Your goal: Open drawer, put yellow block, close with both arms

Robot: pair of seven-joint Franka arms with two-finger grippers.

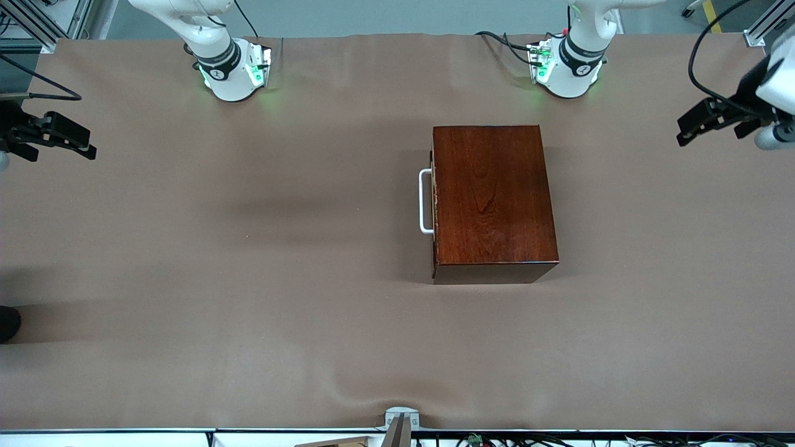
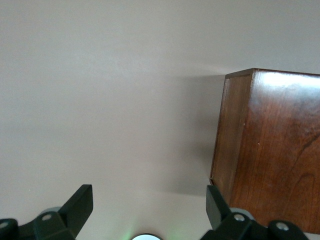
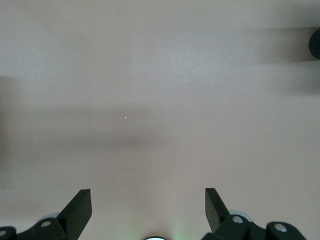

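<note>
The mahogany-coloured box (image 1: 490, 198) stands on the brown table near the middle, toward the left arm's end. Its drawer is pushed in; the white handle (image 1: 425, 202) faces the right arm's end. The yellow block is out of view. My left gripper (image 1: 686, 130) hangs open and empty in the air at the left arm's end of the table; in the left wrist view (image 2: 149, 200) its fingers stand wide apart, with a corner of the box (image 2: 270, 145) in sight. My right gripper (image 1: 87, 148) hangs open and empty at the right arm's end, over bare table in the right wrist view (image 3: 148, 200).
The two arm bases (image 1: 233, 71) (image 1: 568, 68) glow green at the table's edge farthest from the front camera. A dark round object (image 1: 7, 323) sits at the table's edge at the right arm's end; it also shows in the right wrist view (image 3: 315, 44).
</note>
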